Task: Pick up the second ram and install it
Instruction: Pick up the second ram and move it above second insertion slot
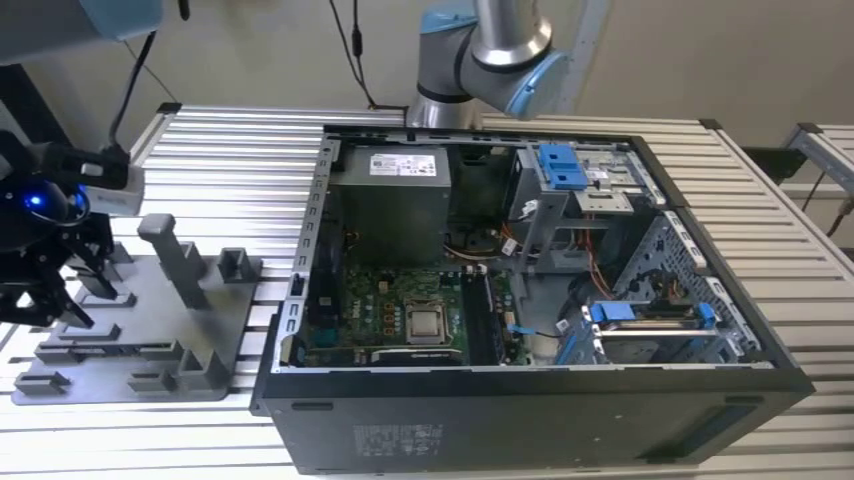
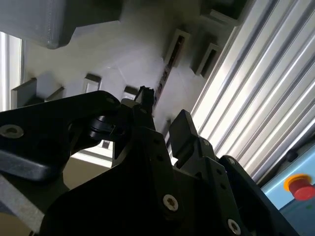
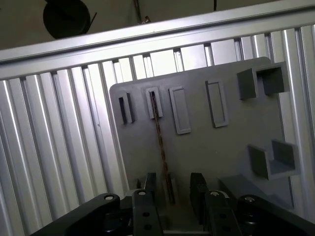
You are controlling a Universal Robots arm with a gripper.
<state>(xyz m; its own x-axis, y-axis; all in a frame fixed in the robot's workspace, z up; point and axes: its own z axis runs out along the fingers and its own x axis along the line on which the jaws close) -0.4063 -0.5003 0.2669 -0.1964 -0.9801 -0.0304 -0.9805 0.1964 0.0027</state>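
Observation:
The second ram (image 3: 160, 142) stands on its edge in the slots of the grey tray (image 3: 221, 147) and looks like a thin dark line in both wrist views. My gripper (image 3: 173, 191) is open and low over the tray, one finger (image 3: 150, 189) on each side of the ram's near end, with a gap to each. In the second wrist view the ram (image 2: 165, 78) runs away from the gripper (image 2: 162, 115) across the tray. The exterior view has the gripper (image 1: 60, 300) at its left, above the tray (image 1: 147, 385).
An open computer case (image 1: 747, 340) lies on the slatted metal table (image 1: 227, 160), on the exterior view's right of the tray, with the motherboard (image 1: 400, 320) exposed. Grey posts and blocks (image 1: 180, 260) rise from the tray. A red button (image 2: 300, 187) sits off the table's edge.

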